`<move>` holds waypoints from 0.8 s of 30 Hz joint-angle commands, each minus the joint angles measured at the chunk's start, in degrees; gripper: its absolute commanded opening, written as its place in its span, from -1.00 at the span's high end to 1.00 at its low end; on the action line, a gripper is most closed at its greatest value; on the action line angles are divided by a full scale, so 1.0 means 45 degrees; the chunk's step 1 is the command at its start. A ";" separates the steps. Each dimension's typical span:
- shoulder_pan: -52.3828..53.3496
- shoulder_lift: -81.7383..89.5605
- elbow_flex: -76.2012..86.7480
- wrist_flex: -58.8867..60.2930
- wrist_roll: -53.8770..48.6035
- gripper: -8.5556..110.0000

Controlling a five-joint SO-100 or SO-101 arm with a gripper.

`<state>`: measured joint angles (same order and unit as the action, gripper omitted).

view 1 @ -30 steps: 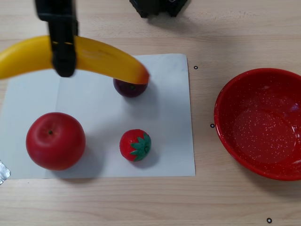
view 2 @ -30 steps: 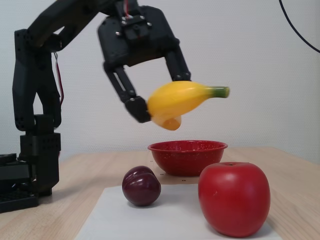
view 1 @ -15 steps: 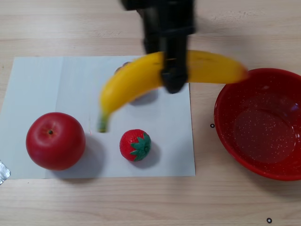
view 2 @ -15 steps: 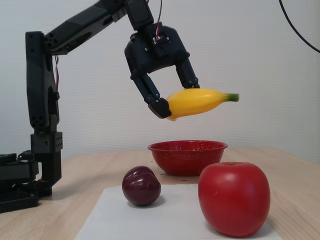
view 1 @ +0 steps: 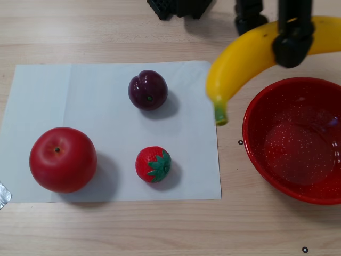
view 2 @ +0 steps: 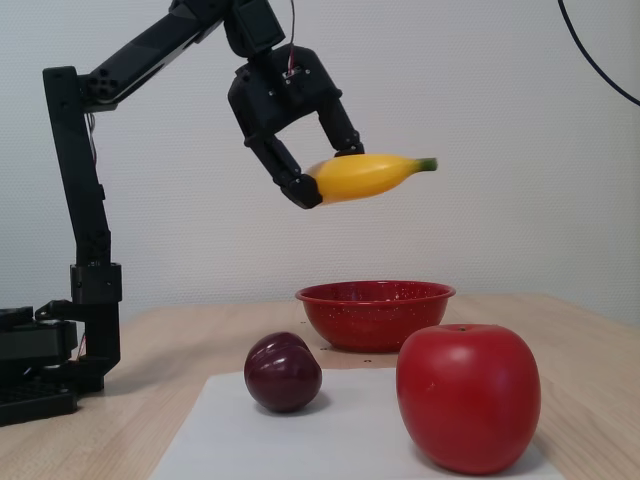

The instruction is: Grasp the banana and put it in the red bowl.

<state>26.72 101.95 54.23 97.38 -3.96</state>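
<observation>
The yellow banana [view 1: 248,58] hangs in the air, held by my black gripper [view 1: 290,40], which is shut on it. In the fixed view the banana [view 2: 370,176] is high above the table, roughly over the red bowl [view 2: 375,310], with its greenish stem end pointing right. In the other view the stem end points down-left, over the paper's right edge, and the banana's far part lies above the rim of the red bowl [view 1: 261,133]. The gripper [view 2: 325,175] grips the banana around its middle.
A white paper sheet [view 1: 80,106] carries a red apple [view 1: 63,159], a dark purple plum [view 1: 148,89] and a strawberry [view 1: 153,164]. The arm's black base [view 2: 40,360] stands at the left in the fixed view. A wooden table lies under everything.
</observation>
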 commanded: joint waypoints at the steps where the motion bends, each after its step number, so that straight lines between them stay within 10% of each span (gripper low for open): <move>1: 0.0410 0.1250 -0.0703 -0.0742 -0.0273 0.85; 24: 0.1270 0.0449 0.4766 -1.0547 -0.0176 0.85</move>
<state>32.17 100.63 78.49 55.55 -6.06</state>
